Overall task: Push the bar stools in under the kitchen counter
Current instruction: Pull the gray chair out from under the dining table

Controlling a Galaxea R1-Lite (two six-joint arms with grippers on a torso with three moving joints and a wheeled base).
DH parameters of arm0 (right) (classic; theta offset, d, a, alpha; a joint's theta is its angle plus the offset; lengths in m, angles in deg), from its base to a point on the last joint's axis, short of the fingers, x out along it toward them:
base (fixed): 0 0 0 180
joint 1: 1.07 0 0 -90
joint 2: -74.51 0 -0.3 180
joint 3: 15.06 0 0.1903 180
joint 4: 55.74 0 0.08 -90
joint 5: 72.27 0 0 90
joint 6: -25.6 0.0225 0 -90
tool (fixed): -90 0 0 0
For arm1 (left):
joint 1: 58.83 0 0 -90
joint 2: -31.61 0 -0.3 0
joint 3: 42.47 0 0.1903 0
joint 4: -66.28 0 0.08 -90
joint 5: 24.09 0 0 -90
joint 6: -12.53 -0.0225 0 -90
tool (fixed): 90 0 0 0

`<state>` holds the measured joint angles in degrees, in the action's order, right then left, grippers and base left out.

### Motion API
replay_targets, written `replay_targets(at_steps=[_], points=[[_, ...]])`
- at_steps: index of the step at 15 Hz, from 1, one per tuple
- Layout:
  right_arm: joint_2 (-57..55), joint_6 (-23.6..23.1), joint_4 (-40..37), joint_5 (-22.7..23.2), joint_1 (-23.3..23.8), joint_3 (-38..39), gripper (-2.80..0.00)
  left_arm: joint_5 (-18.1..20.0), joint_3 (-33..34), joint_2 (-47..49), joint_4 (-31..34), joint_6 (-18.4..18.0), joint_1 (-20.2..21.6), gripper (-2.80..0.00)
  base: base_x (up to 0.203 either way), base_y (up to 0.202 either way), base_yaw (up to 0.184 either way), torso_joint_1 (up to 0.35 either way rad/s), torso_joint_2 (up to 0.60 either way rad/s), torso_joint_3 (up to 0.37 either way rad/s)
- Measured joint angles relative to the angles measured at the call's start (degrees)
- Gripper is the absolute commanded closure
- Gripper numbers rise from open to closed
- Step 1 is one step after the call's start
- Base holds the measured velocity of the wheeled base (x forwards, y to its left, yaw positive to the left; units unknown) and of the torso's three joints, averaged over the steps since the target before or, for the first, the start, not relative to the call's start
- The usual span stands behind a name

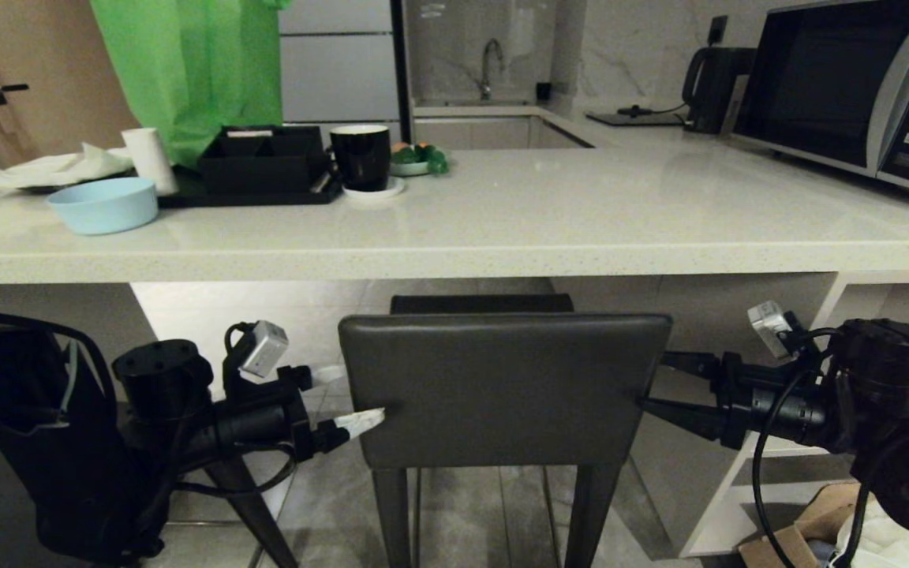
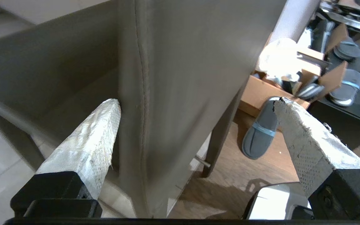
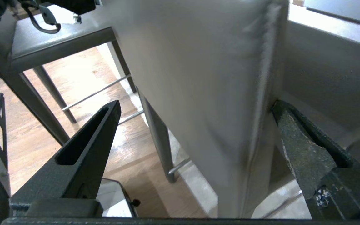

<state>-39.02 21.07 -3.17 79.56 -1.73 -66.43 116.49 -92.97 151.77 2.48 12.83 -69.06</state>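
Observation:
One bar stool (image 1: 502,386) stands in front of me, its dark grey backrest just below the edge of the pale stone kitchen counter (image 1: 454,244) and its seat (image 1: 482,304) partly under the slab. My left gripper (image 1: 360,418) is open and straddles the backrest's left edge (image 2: 142,93); one white-wrapped finger (image 2: 98,137) lies against the seat side, the other (image 2: 295,131) stands off behind. My right gripper (image 1: 663,386) is open astride the right edge (image 3: 261,93). A second stool (image 3: 58,40) stands beyond my left arm.
On the counter are a blue bowl (image 1: 103,205), a black organiser tray (image 1: 261,162), a black mug (image 1: 360,156), a kettle (image 1: 711,79) and a microwave (image 1: 849,87). White shelves (image 1: 770,450) close the counter's right end. A cardboard box (image 1: 802,528) and a grey slipper (image 2: 258,131) lie on the floor.

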Motion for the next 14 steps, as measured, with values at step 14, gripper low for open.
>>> replay_targets(at_steps=[14], points=[[-7.72,-0.10,0.20,0.01,-4.82,-4.85,-2.80,-0.67,-3.16,4.54,-0.01,-0.95,-3.07,-2.80,0.000,0.000,0.000,0.000,0.00,0.000]])
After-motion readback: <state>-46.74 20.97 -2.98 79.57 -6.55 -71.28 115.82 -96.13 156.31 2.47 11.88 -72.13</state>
